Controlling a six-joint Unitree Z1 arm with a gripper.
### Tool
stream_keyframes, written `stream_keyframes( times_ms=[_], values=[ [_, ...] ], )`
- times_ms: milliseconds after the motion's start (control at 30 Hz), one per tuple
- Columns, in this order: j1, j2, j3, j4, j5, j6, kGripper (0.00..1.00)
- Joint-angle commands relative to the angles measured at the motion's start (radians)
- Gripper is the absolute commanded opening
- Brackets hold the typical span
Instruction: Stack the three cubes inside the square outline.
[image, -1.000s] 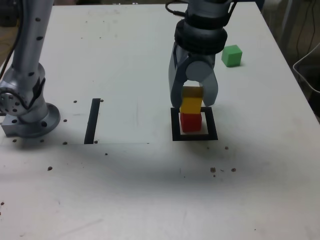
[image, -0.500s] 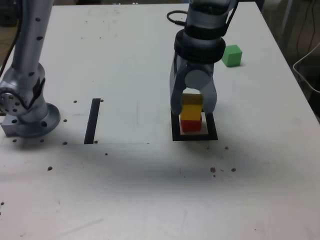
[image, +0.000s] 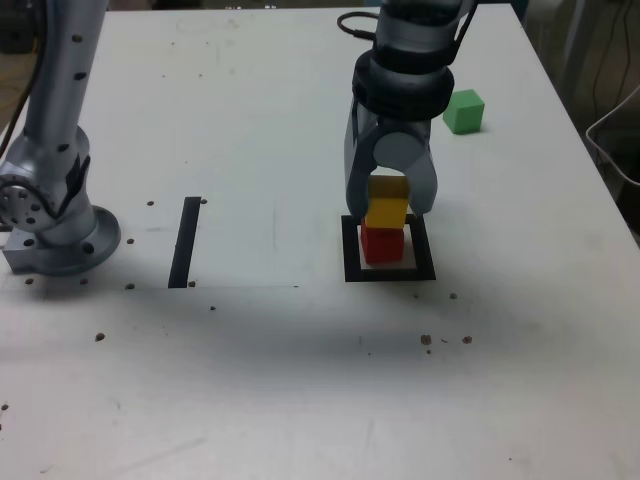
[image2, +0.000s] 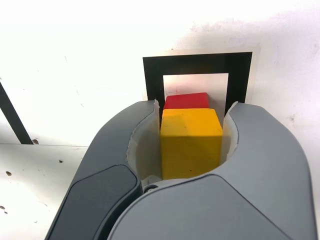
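Grey curved fingers (image: 424, 190) of the tool (image: 390, 205) are pressing against both sides of the yellow cube (image: 386, 211), holding it firmly between them, as the wrist view makes clear. In the exterior view the tool is pointing down over the square outline (image: 349, 250), a thick black frame with a white centre lying on the white surface (image: 300, 380). The red cube (image: 381, 243) is sitting inside that outline, and the yellow cube is positioned directly above it; whether the two are touching or slightly apart cannot be told. In the wrist view the red cube (image2: 186, 101) is peeking out just beyond the far edge of the yellow cube (image2: 191, 142), with the black frame (image2: 152, 75) surrounding it. The green cube (image: 463, 111) is resting alone on the surface, well apart from the outline, toward the exterior view's upper right. A straight black strip (image: 185, 242) is lying toward the exterior view's left, near the arm's round grey base (image: 60, 240). Small dark specks are dotting the surface.
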Motion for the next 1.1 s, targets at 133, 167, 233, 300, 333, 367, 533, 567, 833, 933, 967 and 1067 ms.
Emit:
stream_keyframes(
  times_ms=[133,167,233,300,333,367,533,567,833,933,967,1067],
  values=[
    [-0.004,-0.017,-0.015,0.026,-0.003,0.002,0.26],
    [-0.005,-0.02,-0.017,0.033,-0.002,0.001,0.26],
    [-0.007,-0.025,-0.02,0.042,0.0,0.001,0.26],
    [-0.008,-0.027,-0.021,0.046,0.001,0.0,0.26],
    [-0.009,-0.028,-0.021,0.046,0.001,0.0,0.26],
    [-0.009,-0.028,-0.02,0.045,0.001,-0.001,0.26],
    [-0.01,-0.026,-0.008,0.024,-0.003,-0.005,0.26],
    [-0.01,-0.026,-0.005,0.018,-0.004,-0.005,0.26],
    [-0.009,-0.018,0.018,-0.015,-0.003,-0.008,0.27],
    [-0.009,-0.018,0.02,-0.014,-0.002,-0.009,0.29],
    [-0.009,-0.019,0.021,-0.012,-0.002,-0.009,0.3],
    [-0.009,-0.019,0.022,-0.007,-0.003,-0.009,0.38]
  ],
)
